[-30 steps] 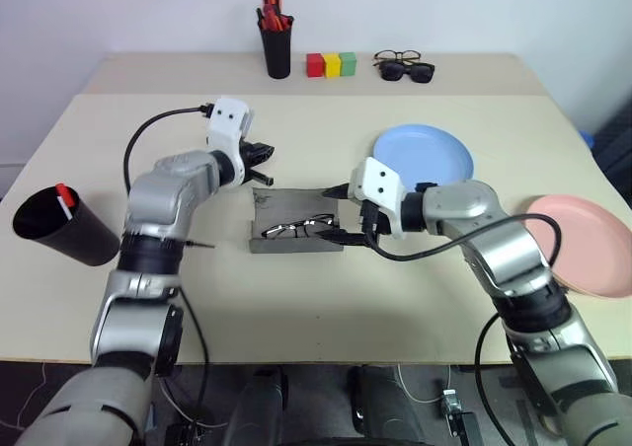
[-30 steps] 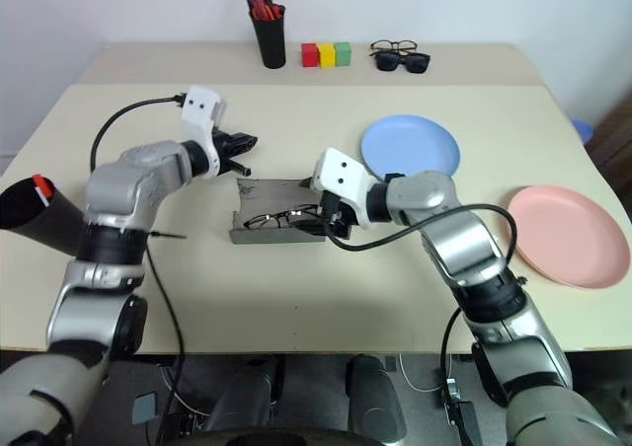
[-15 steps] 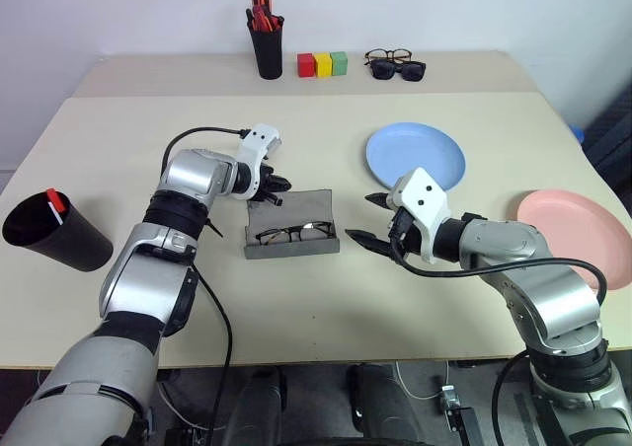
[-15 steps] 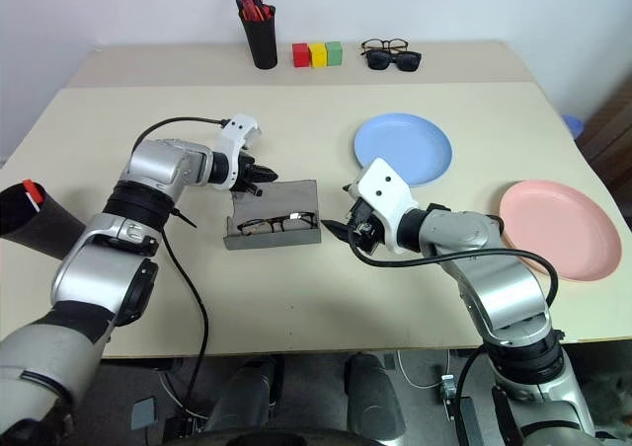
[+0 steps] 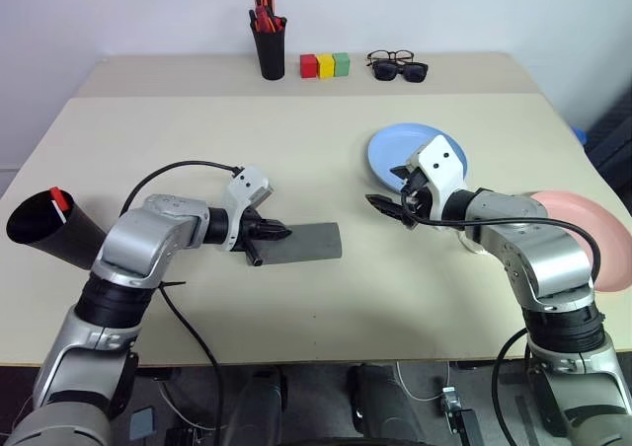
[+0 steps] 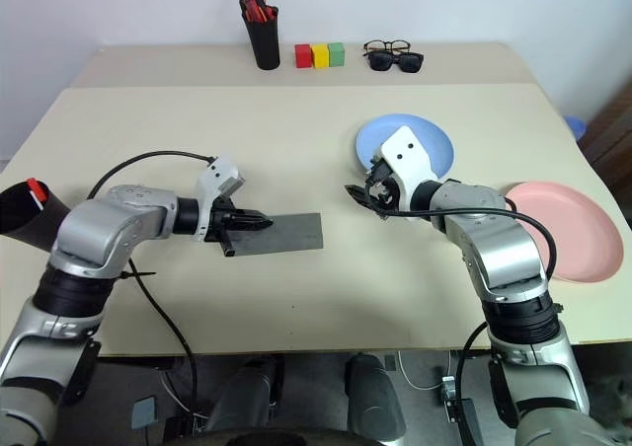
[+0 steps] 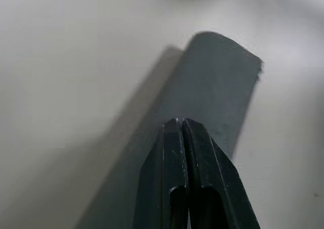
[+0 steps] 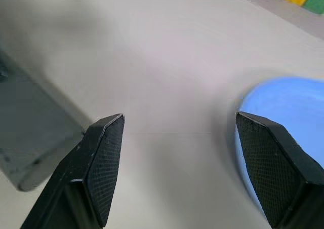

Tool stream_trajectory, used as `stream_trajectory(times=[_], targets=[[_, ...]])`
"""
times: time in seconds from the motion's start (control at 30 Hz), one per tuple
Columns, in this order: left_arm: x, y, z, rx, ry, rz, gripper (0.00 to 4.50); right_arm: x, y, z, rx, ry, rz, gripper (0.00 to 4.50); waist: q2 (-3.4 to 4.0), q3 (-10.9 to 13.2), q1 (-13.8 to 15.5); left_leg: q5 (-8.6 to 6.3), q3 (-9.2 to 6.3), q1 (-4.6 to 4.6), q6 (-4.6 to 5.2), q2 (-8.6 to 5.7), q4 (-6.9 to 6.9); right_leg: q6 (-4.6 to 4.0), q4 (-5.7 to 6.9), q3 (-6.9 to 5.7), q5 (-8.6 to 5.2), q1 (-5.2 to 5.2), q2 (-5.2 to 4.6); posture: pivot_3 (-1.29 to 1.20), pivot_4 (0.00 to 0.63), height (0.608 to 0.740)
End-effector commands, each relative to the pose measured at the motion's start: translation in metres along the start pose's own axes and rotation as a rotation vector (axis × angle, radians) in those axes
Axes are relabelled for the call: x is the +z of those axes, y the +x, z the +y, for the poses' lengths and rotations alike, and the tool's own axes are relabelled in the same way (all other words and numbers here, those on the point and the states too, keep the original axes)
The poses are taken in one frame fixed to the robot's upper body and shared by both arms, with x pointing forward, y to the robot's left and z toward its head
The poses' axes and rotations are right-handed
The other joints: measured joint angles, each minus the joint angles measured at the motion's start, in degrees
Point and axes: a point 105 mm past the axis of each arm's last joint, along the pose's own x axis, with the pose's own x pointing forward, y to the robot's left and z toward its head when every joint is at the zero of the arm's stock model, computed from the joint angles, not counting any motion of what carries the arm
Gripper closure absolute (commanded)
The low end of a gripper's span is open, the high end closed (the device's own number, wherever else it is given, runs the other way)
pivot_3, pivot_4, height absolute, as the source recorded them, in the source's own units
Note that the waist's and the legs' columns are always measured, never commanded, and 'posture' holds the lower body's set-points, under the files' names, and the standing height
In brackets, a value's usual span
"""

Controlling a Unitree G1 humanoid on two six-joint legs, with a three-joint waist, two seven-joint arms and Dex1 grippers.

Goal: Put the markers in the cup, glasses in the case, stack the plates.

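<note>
Supporting everything: a beige table [image 5: 296, 140], with a seam running across the far part of its top. Lying closed near the middle: the gray case [image 5: 301, 243]. Resting toward the right side: the light blue plate [image 5: 395, 145], and, well apart at the right edge, the pink plate [image 5: 592, 234]. Standing at the left edge: the black cup [image 5: 54, 231], showing a red-tipped marker [image 5: 61, 199] inside. Standing along the far edge: a black pen holder [image 5: 269, 51] with orange-red pens, beside it red, yellow and green blocks [image 5: 326, 65] sitting in a row, then wire-rimmed spectacles [image 5: 392, 57] just behind black sunglasses [image 5: 403, 70].
</note>
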Motion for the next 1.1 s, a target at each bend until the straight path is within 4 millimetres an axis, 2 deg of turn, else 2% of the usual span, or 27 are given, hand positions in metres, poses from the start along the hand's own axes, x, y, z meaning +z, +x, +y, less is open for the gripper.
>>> stream_trajectory(times=[0.03,0.1,0.17,0.27,0.37,0.47,0.63,0.7,0.9,1.0,1.1], targets=[[0.007,-0.010,-0.012,-0.006,0.111,-0.069,4.46,0.007,0.001,-0.030,-0.125,-0.068,0.005,0.98,0.02,-0.01,-0.18,0.00,0.01,0.01,0.00,0.00,-0.01,0.00,0.00,0.01,0.00,0.00,0.00,0.00,0.150,0.740],[0.033,-0.017,-0.011,0.036,0.207,-0.248,4.46,-0.008,0.008,-0.038,-0.160,-0.148,0.081,0.98,0.07,-0.01,0.01,0.00,0.08,0.06,0.00,0.00,-0.01,-0.01,0.00,0.05,0.00,0.00,-0.01,0.00,0.150,0.740],[0.048,-0.025,-0.009,0.065,0.222,-0.371,4.46,-0.020,0.015,-0.043,-0.178,-0.240,0.137,0.98,0.04,-0.01,0.34,0.00,0.05,0.05,0.00,0.01,0.01,-0.02,-0.02,0.01,0.00,0.02,0.00,0.00,0.150,0.740],[0.055,-0.031,-0.010,0.081,0.217,-0.454,4.46,-0.034,0.026,-0.046,-0.178,-0.282,0.180,0.98,0.04,-0.02,0.18,0.00,0.07,0.04,0.00,0.00,0.01,-0.02,-0.05,0.02,0.00,0.03,-0.01,0.00,0.150,0.740],[0.051,-0.033,-0.016,0.079,0.247,-0.477,4.46,-0.042,0.036,-0.048,-0.173,-0.287,0.199,0.98,0.05,-0.01,-0.23,0.00,0.08,0.04,0.00,0.00,-0.01,-0.01,-0.04,0.04,0.01,0.02,-0.01,0.00,0.150,0.740],[0.046,-0.032,-0.018,0.084,0.225,-0.477,4.50,-0.049,0.040,-0.051,-0.177,-0.276,0.223,1.78,0.06,-0.01,-0.09,0.00,0.08,0.06,0.00,0.01,0.00,-0.02,-0.01,0.06,0.01,0.00,0.01,0.00,0.150,0.740],[0.045,-0.030,-0.019,0.087,0.211,-0.490,4.50,-0.049,0.038,-0.054,-0.186,-0.292,0.218,4.32,0.06,-0.01,0.09,0.00,0.08,0.05,0.00,-0.02,0.04,-0.01,-0.02,0.06,0.01,0.05,-0.01,0.00,0.150,0.740],[0.046,-0.028,-0.018,0.086,0.208,-0.502,4.50,-0.042,0.033,-0.056,-0.202,-0.331,0.202,4.42,0.06,-0.01,0.09,0.00,0.08,0.05,0.00,-0.01,0.03,-0.01,-0.02,0.05,0.01,0.05,0.00,0.00,0.150,0.740],[0.052,-0.017,-0.016,0.070,0.205,-0.534,4.50,-0.016,-0.004,-0.066,-0.277,-0.420,0.161,4.42,0.06,0.00,0.40,0.00,0.08,0.04,0.00,-0.02,0.03,-0.01,-0.03,0.05,0.01,0.04,-0.01,0.00,0.150,0.740],[0.055,-0.006,-0.016,0.015,0.202,-0.544,4.50,-0.005,-0.060,-0.072,-0.334,-0.433,0.185,4.42,0.09,0.00,1.55,0.00,0.07,0.03,0.00,-0.02,0.03,0.00,-0.04,0.04,0.01,0.04,0.00,0.00,0.150,0.740],[0.056,0.003,-0.018,-0.037,0.205,-0.540,4.50,-0.017,-0.105,-0.075,-0.382,-0.413,0.295,4.42,0.09,0.00,1.86,-0.04,0.05,-0.01,0.07,-0.03,0.02,0.01,-0.15,0.00,-0.01,0.09,0.00,0.00,0.150,0.740]])
